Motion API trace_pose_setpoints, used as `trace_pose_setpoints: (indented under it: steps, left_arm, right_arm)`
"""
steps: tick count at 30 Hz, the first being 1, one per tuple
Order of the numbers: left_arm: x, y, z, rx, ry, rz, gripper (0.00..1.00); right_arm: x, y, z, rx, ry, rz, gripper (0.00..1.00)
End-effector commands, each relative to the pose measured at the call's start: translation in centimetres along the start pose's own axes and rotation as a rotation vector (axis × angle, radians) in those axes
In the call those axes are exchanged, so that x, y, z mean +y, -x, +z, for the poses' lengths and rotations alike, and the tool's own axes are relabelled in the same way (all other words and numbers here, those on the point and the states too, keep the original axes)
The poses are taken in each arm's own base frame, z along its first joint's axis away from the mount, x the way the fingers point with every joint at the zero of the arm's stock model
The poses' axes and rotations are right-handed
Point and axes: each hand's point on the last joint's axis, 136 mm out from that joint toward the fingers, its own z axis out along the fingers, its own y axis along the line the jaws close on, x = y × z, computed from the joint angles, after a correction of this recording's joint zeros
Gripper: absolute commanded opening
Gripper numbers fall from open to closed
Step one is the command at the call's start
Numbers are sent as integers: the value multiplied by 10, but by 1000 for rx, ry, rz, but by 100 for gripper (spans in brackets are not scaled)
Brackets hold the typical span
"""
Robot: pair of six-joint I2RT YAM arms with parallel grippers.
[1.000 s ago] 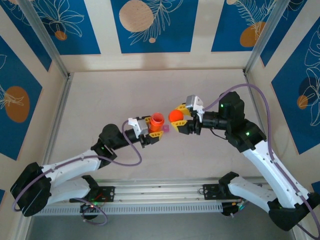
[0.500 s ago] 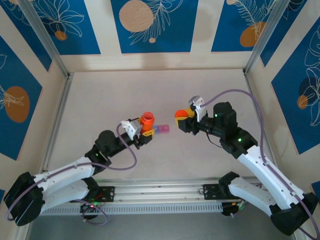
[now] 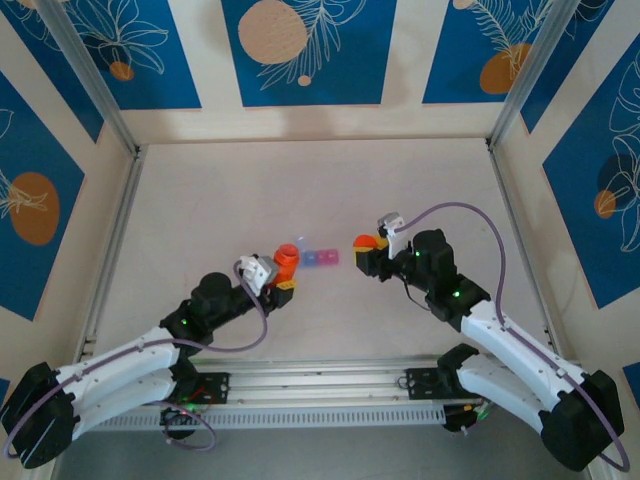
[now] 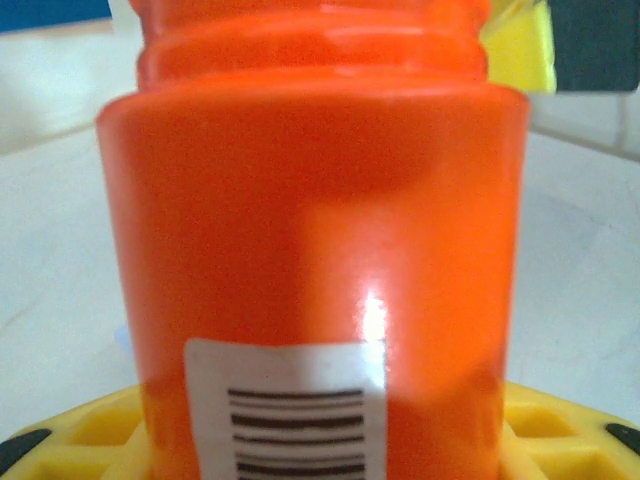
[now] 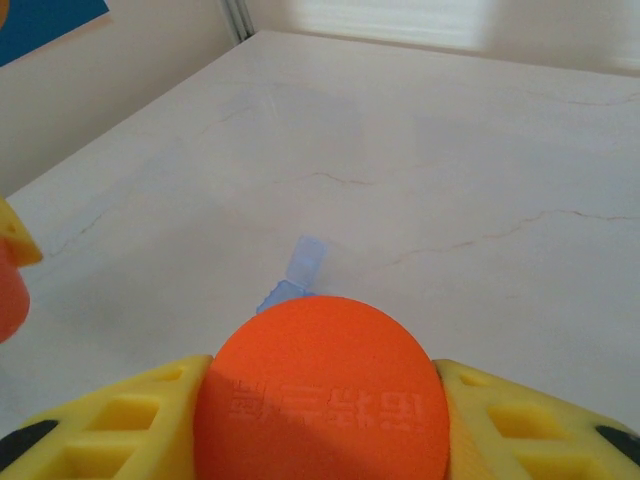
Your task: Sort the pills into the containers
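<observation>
My left gripper (image 3: 284, 274) is shut on an orange pill bottle (image 3: 287, 260), which stands upright just left of the containers (image 3: 320, 258). In the left wrist view the bottle (image 4: 315, 230) is very close, its barcode label facing me and its open threaded neck at the top, between the yellow fingers (image 4: 560, 425). My right gripper (image 3: 367, 250) is shut on the round orange cap (image 3: 366, 242), right of the containers. The cap (image 5: 322, 400) hides most of the strip; a blue box with its raised lid (image 5: 300, 272) pokes out beyond it. The pills are hidden.
The beige table (image 3: 250, 190) is walled by blue-patterned panels, with metal posts (image 3: 120, 120) at the back corners. In the right wrist view the orange bottle and a yellow finger (image 5: 12, 265) show at the left edge. A rail (image 3: 320, 385) runs along the near edge.
Both arms drew back toward the near edge and sank lower. The bottle and the cap, close together a second ago, now stand apart on either side of the containers.
</observation>
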Motion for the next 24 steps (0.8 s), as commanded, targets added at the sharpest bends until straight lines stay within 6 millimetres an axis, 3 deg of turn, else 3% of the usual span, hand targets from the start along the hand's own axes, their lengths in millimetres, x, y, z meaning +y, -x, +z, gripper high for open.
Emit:
trace_pose_setpoints:
  steps: [1,12,17,24]
  left_arm:
    - [5,-23,-3,80,24,-47,0]
    - [11,-55,2,240,57,-34,0]
    - [8,-60,10,277,35,-14,0]
    - [12,-84,23,433,38,-16,0]
  right_arm:
    - [-1,10,2,-63,-4,-3,0]
    - [1,2,4,-75,14,1,0]
    - [-3,-3,6,-81,-1,16,0]
    - [-4,-6,6,-82,-4,29,0]
